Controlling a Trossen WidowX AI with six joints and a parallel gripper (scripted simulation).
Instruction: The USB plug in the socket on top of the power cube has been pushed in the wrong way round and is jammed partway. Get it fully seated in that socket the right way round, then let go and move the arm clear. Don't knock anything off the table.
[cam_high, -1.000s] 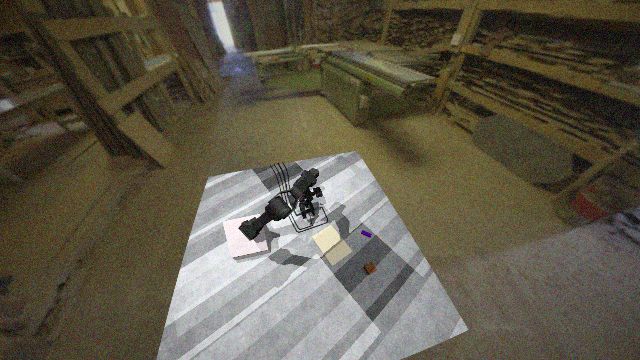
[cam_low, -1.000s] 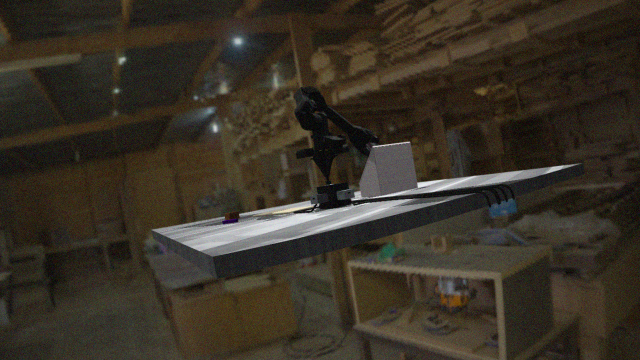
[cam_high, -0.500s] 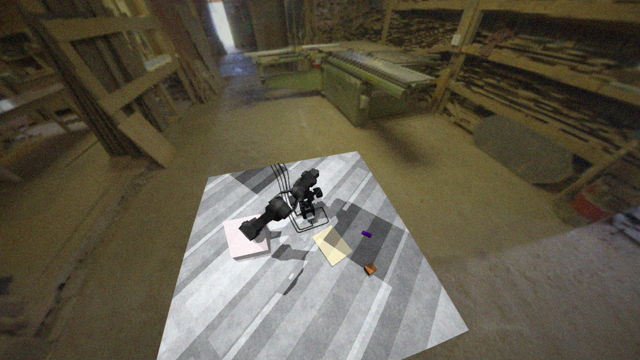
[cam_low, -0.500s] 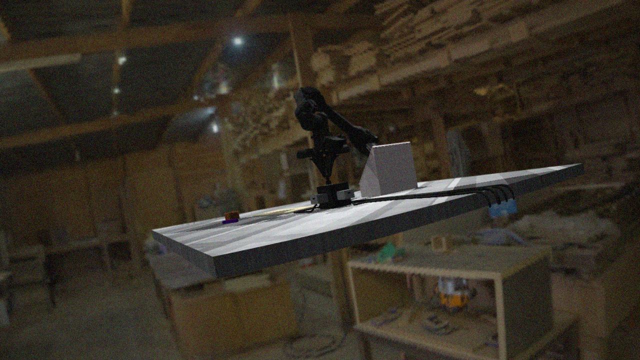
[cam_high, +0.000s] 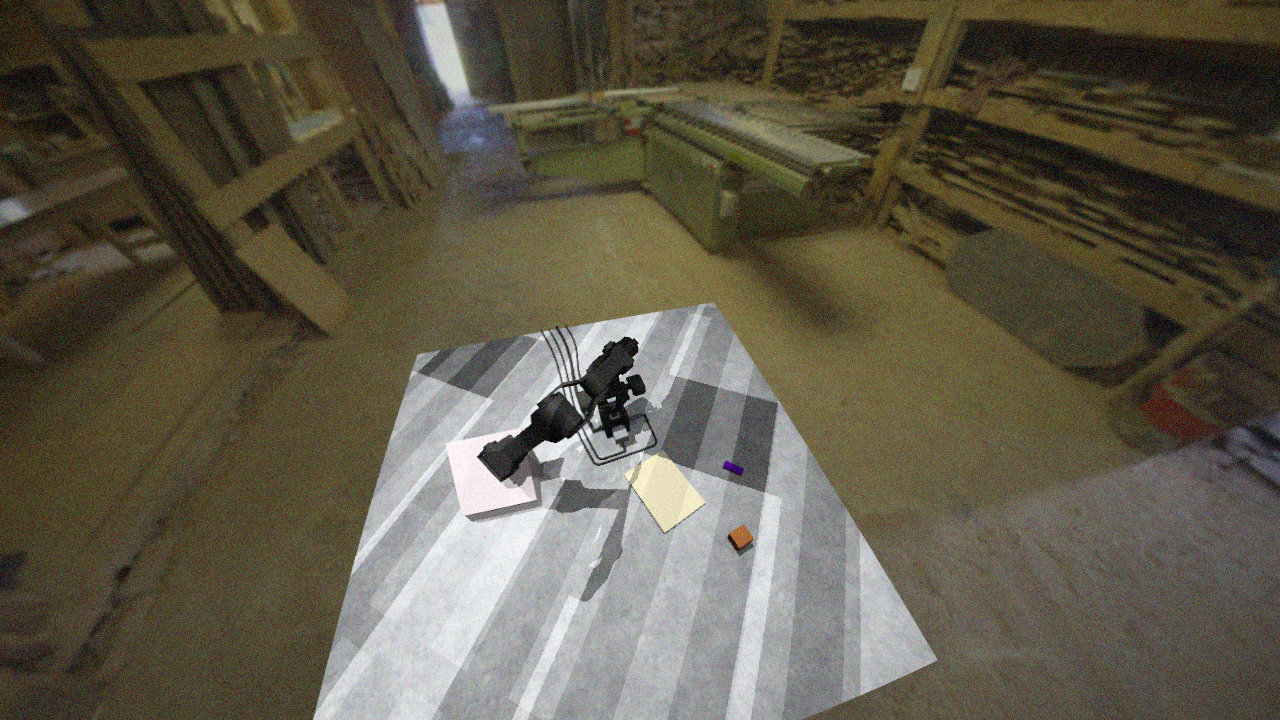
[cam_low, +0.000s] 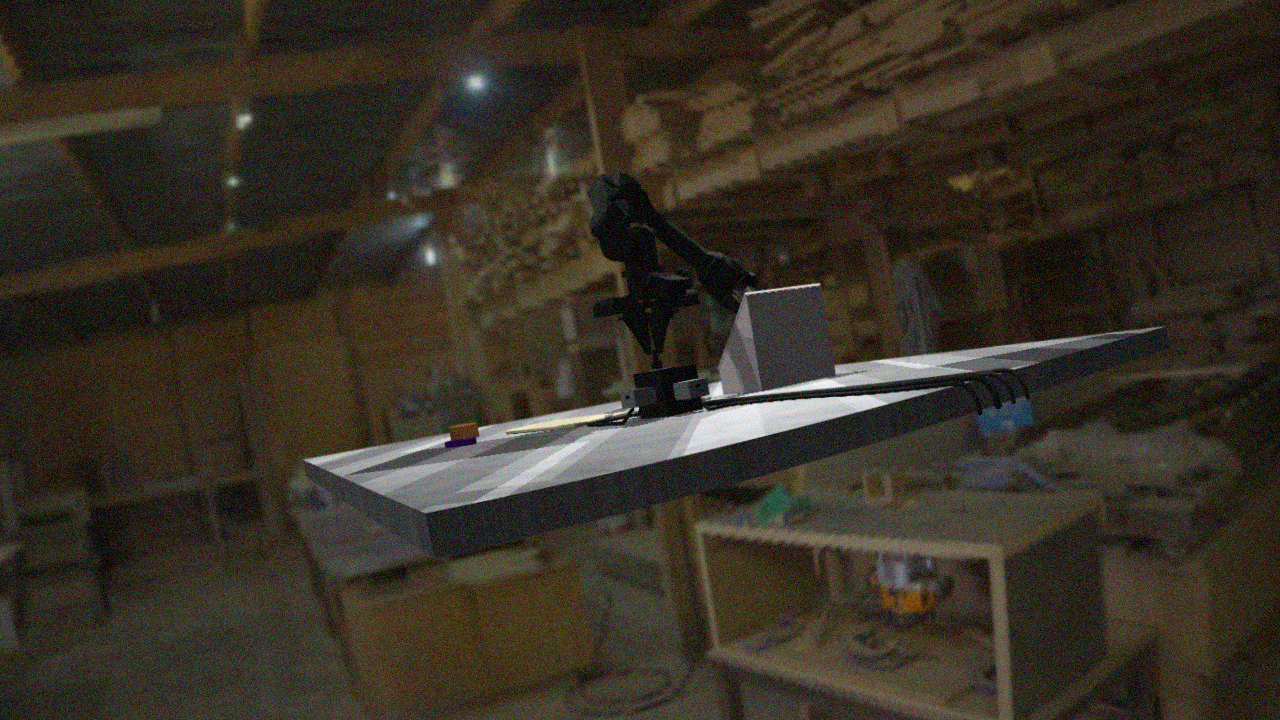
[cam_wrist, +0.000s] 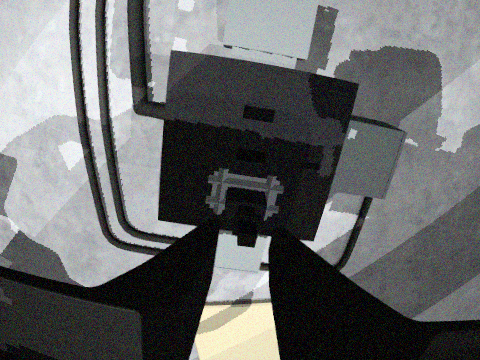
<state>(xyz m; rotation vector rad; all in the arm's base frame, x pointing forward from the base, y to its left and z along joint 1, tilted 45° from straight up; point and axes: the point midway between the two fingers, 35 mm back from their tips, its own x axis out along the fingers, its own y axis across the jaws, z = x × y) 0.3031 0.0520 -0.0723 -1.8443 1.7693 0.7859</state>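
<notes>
The black power cube (cam_low: 665, 392) (cam_wrist: 200, 155) stands below my gripper. On its top, near one edge in the wrist view, is a socket with a light grey outline (cam_wrist: 247, 181). A small black plug (cam_wrist: 247, 238) stands up from that socket. My gripper (cam_low: 656, 362) (cam_wrist: 244, 234) is slightly open, pointing down, with one fingertip on each side of the plug and a narrow gap beside it. How deep the plug sits and which way round it is cannot be told. In the top view the arm largely hides the cube.
Grey adapters (cam_wrist: 370, 160) (cam_wrist: 270, 25) stick out from the cube's sides, with black cables (cam_wrist: 107, 150) around them. A pale yellow sheet (cam_high: 665, 494) (cam_wrist: 240, 330), a purple piece (cam_high: 733, 467) (cam_low: 460, 442) and an orange block (cam_high: 740, 536) (cam_low: 464, 430) lie nearby. The arm's base stands on a pinkish block (cam_high: 483, 492).
</notes>
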